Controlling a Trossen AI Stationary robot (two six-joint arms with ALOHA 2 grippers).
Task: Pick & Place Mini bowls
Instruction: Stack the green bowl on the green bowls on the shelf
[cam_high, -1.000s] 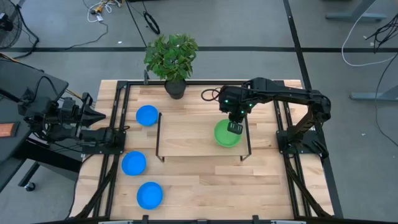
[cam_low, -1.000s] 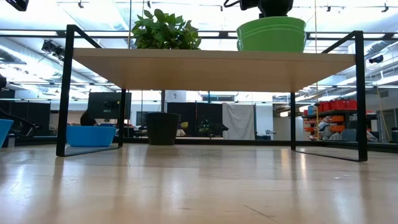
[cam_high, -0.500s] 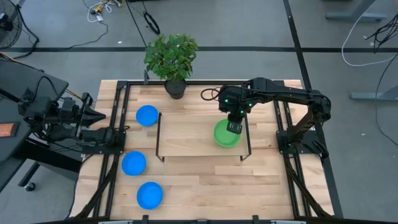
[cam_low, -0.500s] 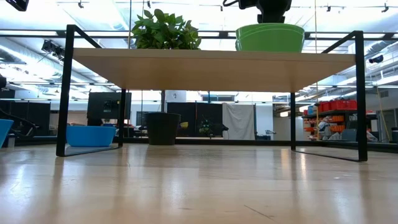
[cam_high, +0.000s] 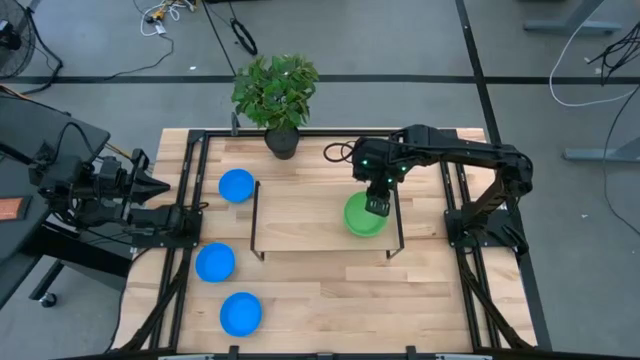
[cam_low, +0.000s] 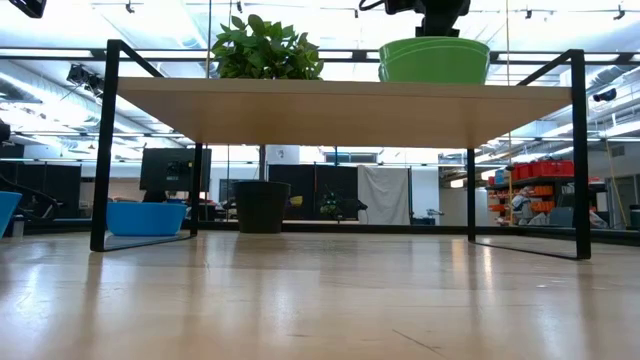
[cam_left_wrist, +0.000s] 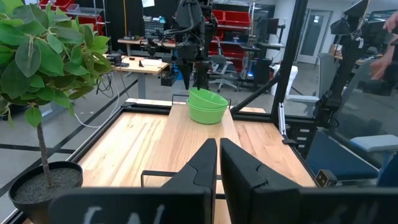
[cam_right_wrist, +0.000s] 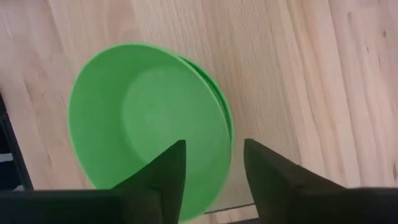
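The right claw (cam_high: 376, 206) has released since 1 second ago; its fingers now stand spread above the stacked green mini bowls (cam_high: 364, 215) on the raised shelf (cam_high: 300, 215). The stack, perhaps 3 bowls, has settled lower. The left claw (cam_left_wrist: 217, 163) stays clenched, empty, at the tabletop (cam_high: 330, 295) edge near 3 blue mini bowls (cam_high: 215, 263).

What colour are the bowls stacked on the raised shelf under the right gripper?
Bright green bowls, clearest in the right wrist view, with the right gripper open just above them.
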